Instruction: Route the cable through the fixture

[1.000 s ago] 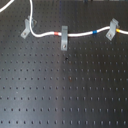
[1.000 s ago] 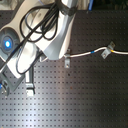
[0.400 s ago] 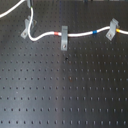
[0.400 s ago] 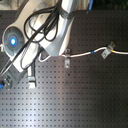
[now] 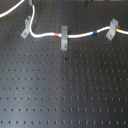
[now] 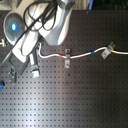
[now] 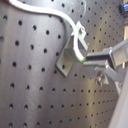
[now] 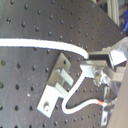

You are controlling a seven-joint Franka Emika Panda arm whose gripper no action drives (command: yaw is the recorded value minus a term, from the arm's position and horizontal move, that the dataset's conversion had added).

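The white cable [image 5: 47,36] runs from the first exterior view's top left past one grey fixture clip and through two more. They are a left clip [image 5: 27,27], a middle clip [image 5: 64,39] beside the red band, and a right clip [image 5: 112,30] beside the yellow band. A blue band [image 5: 95,34] lies between the last two. In the second exterior view the arm hides the left clip, and my gripper [image 6: 33,56] is at the cable's [image 6: 80,54] left end. In both wrist views the gripper [image 7: 88,63] [image 8: 91,63] is shut on the cable next to that clip [image 7: 66,61] [image 8: 56,84].
The black perforated board [image 5: 65,90] lies under everything. The arm's body and its black hoses [image 6: 47,25] fill the second exterior view's upper left. A blue light [image 6: 14,25] shines on the arm.
The arm has shifted toward the top of the second exterior view. The cable along the three clips lies much as before.
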